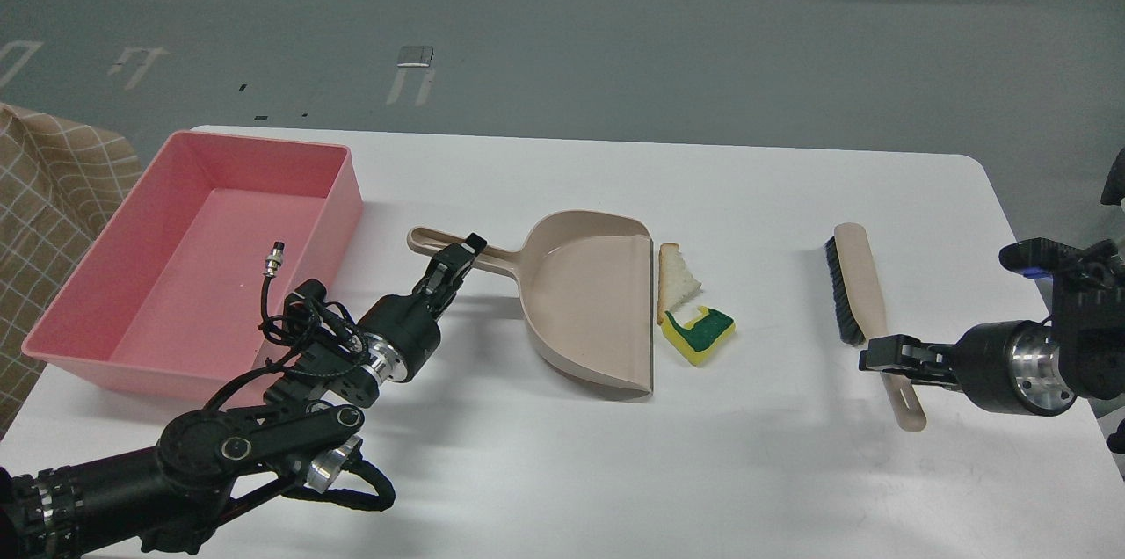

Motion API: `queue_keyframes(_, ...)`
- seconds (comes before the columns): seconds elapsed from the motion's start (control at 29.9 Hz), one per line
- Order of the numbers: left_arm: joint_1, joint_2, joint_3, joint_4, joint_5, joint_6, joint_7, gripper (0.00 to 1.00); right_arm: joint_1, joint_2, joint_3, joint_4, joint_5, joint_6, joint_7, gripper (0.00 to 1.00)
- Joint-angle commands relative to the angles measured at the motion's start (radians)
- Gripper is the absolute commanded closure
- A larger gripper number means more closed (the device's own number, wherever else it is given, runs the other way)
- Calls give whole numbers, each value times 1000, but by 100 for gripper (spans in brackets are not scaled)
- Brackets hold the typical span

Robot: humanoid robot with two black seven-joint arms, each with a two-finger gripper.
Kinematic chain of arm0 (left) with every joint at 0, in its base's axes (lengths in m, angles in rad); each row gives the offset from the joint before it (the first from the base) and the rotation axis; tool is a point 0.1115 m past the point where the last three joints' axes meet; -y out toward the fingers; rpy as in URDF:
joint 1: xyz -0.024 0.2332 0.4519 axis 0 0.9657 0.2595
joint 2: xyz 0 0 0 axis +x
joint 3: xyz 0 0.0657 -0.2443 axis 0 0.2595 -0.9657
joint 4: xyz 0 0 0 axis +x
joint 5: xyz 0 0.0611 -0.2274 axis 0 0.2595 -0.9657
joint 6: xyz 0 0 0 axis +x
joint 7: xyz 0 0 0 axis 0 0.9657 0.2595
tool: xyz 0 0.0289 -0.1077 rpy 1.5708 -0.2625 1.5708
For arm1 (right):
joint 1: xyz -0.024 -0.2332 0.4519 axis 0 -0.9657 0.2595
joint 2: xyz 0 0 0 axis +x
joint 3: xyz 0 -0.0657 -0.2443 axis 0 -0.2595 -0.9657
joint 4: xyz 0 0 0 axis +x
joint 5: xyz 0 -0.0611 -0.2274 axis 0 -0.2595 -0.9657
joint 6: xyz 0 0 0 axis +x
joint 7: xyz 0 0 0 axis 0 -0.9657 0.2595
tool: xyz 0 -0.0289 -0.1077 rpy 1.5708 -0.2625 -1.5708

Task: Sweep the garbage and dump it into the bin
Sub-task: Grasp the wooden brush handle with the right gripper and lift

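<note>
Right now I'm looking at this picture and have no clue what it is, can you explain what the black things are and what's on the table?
It is one picture from the robot's own head, looking down at a white table. The black things are its two arms. The left gripper is at the beige dustpan's handle. The right gripper is at the brush's handle. The left one is clamped; whether the right one is I cannot tell. Beside the dustpan's mouth lie a bread slice and a yellow-green sponge. A pink bin stands on the left.

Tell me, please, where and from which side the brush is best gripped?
Grip the brush by its bare beige handle, coming from the right: the black bristles face left toward the sponge, and the right gripper is already at that handle.
</note>
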Motion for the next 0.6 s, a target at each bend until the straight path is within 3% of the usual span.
queue_keyframes(0.0, 0, 0, 0, 0, 0, 0, 0, 100, 1, 0, 0, 0, 0, 0, -2, 49)
queue_keyframes(0.4, 0, -1, 0, 0, 0, 0, 0, 100, -5, 2, -2, 0, 1, 0, -22, 51)
queue_keyframes(0.57, 2, -1, 0, 0, 0, 0, 0, 100, -5, 2, 0, 0, 1, 0, -22, 58)
